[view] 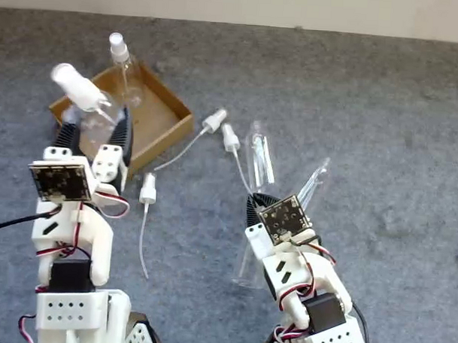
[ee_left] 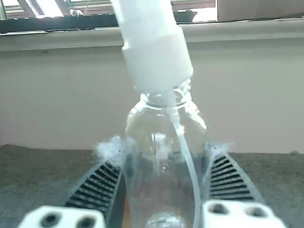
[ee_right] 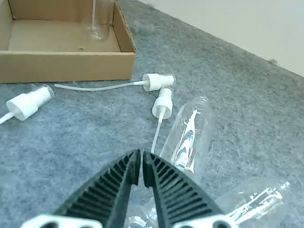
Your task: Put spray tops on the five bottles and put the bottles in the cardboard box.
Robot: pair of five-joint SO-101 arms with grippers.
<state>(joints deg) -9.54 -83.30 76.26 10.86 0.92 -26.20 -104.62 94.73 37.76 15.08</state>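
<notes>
Bottles number five, all clear plastic.

Left hand (view: pixel 102 137) is clamped on one of them, the held bottle (ee_left: pixel 161 128), with a ribbed finger (ee_left: pixel 102 183) pressed to each side. It hangs over the near part of the cardboard box (view: pixel 167 113). A white spray top (ee_left: pixel 154 52) sits at its neck, tilted off the bottle's line (whether fully seated, cannot tell). The dip tube runs down inside.

A standing bottle (view: pixel 125 77) is upright in the far part of the box, with a spray top on it.

Right hand (ee_right: pixel 141 159) is low over the grey worktop (view: pixel 382 109). Its fingers are together but for a thin slit, and it holds nothing.

Three bottles lie on their sides on the worktop, none with a top:
- first lying bottle (view: pixel 260 154), just ahead of the right hand
- second lying bottle (view: pixel 315 182), beside the first and angled away from it
- third lying bottle (view: pixel 247 266), partly under the right arm

Three loose spray tops are also on the worktop, tubes attached:
- first loose top (view: pixel 214 120), just off the box's corner, with its tube trailing back along the box wall
- second loose top (view: pixel 230 138), close by the first, between it and the first lying bottle
- third loose top (view: pixel 148 190), near the box's near side and beside the left arm, with its tube running toward the arm bases
</notes>
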